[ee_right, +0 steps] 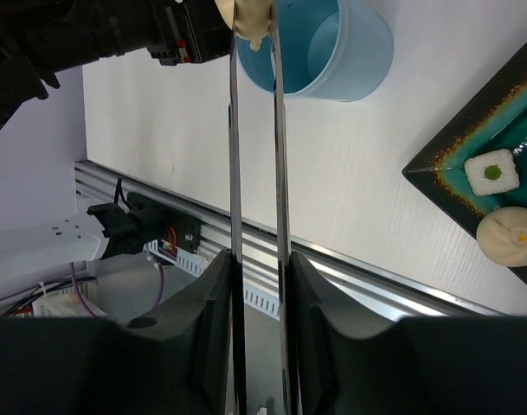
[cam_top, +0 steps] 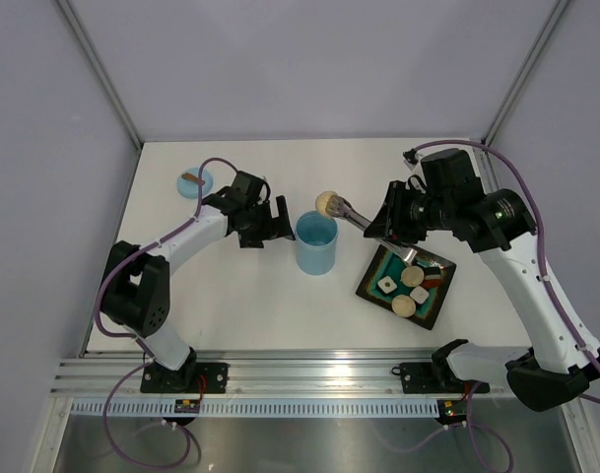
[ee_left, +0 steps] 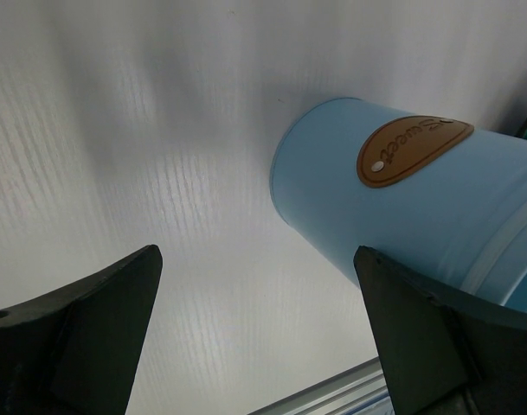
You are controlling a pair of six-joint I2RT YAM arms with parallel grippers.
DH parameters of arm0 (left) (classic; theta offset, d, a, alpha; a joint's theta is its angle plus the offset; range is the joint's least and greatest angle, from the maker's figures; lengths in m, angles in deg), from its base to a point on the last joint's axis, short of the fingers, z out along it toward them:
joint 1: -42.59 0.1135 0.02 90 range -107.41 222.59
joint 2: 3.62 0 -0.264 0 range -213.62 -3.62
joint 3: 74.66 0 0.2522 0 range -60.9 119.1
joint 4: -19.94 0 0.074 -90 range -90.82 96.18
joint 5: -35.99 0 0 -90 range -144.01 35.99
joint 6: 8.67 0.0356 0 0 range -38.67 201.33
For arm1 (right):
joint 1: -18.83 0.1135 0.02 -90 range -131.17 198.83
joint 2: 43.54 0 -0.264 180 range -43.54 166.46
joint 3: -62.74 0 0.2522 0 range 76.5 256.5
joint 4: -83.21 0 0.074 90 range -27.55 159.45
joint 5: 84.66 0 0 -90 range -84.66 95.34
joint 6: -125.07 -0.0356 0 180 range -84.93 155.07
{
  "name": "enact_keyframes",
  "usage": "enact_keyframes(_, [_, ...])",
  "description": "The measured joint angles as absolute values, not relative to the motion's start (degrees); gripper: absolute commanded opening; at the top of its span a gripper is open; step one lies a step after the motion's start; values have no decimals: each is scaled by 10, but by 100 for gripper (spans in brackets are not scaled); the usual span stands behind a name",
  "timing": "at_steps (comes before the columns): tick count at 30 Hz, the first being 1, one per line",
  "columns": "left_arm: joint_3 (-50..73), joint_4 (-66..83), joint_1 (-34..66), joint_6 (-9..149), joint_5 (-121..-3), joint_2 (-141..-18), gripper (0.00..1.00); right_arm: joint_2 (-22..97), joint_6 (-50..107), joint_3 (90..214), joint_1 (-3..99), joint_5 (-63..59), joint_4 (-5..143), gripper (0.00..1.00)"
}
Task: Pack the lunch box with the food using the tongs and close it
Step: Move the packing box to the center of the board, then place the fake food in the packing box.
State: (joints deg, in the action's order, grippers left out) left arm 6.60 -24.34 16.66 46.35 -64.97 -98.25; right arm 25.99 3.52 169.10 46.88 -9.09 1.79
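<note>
two thin arms: silver metal tongs (cam_top: pixel 362 218) (ee_right: pixel 235 156), squeezed in right gripper (cam_top: pixel 390 229) (ee_right: pixel 259 268), pinch round beige bun (cam_top: pixel 328 204) (ee_right: pixel 250 13)
lunch box (cam_top: pixel 316 243) (ee_left: pixel 401 207) (ee_right: pixel 332 52): smooth light blue cylinder, open-topped
left gripper (cam_top: pixel 275 222) (ee_left: pixel 254 255): jaws spread wide, empty

Plate (cam_top: pixel 372 282) right of lunch box (cam_top: pixel 316 243); disc (cam_top: pixel 194 179) left, further back.

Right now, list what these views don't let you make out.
Top view: the right gripper covers the plate's far corner, hiding whatever lies there.
Right wrist: the top edge cuts off the bun in the tongs; the right edge cuts the plate.
Left wrist: the lunch box runs off frame, its inside unseen.
</note>
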Motion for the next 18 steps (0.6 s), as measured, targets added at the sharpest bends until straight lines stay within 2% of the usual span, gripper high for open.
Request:
enact_keyframes(14, [85, -299, 170, 472, -606, -943, 98, 265, 38, 1602, 489, -91, 55, 13])
enact_keyframes(16, [85, -304, 174, 472, -601, -932, 99, 265, 38, 1594, 489, -91, 61, 16])
enact_keyframes(18, [84, -304, 180, 472, -596, -921, 99, 265, 38, 1587, 489, -91, 68, 24])
